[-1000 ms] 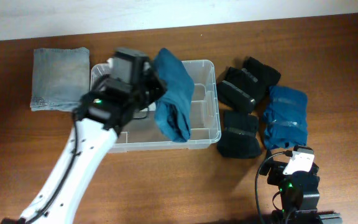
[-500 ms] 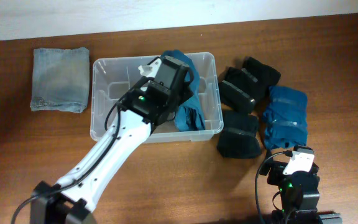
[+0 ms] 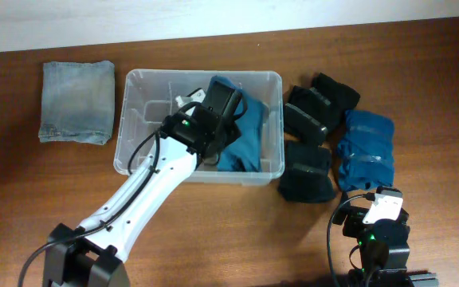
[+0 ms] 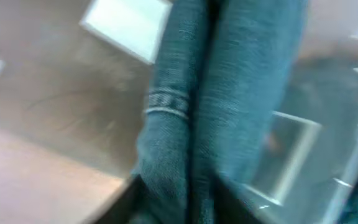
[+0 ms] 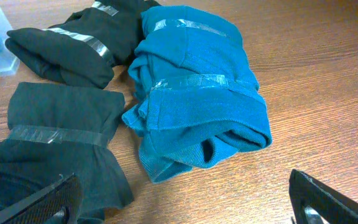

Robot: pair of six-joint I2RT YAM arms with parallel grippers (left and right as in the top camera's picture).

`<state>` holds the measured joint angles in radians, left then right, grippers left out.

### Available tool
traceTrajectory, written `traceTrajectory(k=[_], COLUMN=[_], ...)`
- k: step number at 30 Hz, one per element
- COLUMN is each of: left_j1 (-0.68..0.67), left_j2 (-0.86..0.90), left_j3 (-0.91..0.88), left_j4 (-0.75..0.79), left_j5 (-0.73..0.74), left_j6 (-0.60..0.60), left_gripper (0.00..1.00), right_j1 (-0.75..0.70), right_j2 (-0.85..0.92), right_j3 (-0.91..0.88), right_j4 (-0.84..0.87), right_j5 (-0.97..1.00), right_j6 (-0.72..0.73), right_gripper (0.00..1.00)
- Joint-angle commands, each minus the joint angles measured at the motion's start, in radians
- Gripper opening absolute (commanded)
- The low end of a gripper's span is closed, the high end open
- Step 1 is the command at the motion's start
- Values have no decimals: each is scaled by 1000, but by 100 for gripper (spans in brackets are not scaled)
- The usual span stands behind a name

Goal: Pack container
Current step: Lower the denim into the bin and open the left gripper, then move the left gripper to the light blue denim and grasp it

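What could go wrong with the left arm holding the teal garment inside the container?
1. The teal garment hangs in loose folds from the left jaws; released like this, it may slump unfolded.
2. The left arm reaches into the clear container; withdrawing could drag it into the black bundles beside its right wall.

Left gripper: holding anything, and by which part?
The left gripper pinches the teal denim garment across its folded layers, inside the container; exact spot blurred.
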<state>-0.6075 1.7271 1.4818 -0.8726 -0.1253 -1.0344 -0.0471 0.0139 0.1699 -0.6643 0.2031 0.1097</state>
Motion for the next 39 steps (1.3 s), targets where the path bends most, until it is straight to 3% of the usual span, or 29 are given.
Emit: traceTrajectory(k=[1, 8, 13, 16, 20, 29, 34, 39], left_j1=[48, 135, 227, 340, 589, 1144, 1282, 1347], left_j2=[-94, -219, -272, -291, -284, -113, 93, 297], left_j3=[25, 25, 25, 25, 26, 26, 26, 26], left_j4=[-65, -159, -164, -145, -66, 56, 111, 235], left_j5=[-61, -239, -390, -388, -176, 399, 691, 942], left_j6=[38, 65, 240, 343, 515, 737, 844, 850], left_gripper=[66, 81, 81, 83, 92, 99, 99, 99], right_j1=[-9, -9, -9, -9, -9, -9, -9, -9], right_j2=[-10, -10, -10, -10, -10, -10, -10, -10], right_j3=[-7, -7, -7, -7, -7, -7, -7, -7], right_j4=[3, 3, 3, 3, 3, 3, 3, 3], right_j5=[2, 2, 2, 2, 2, 2, 2, 2], right_j6=[11, 11, 11, 11, 11, 11, 11, 11], right_gripper=[98, 98, 98, 98, 98, 98, 98, 98])
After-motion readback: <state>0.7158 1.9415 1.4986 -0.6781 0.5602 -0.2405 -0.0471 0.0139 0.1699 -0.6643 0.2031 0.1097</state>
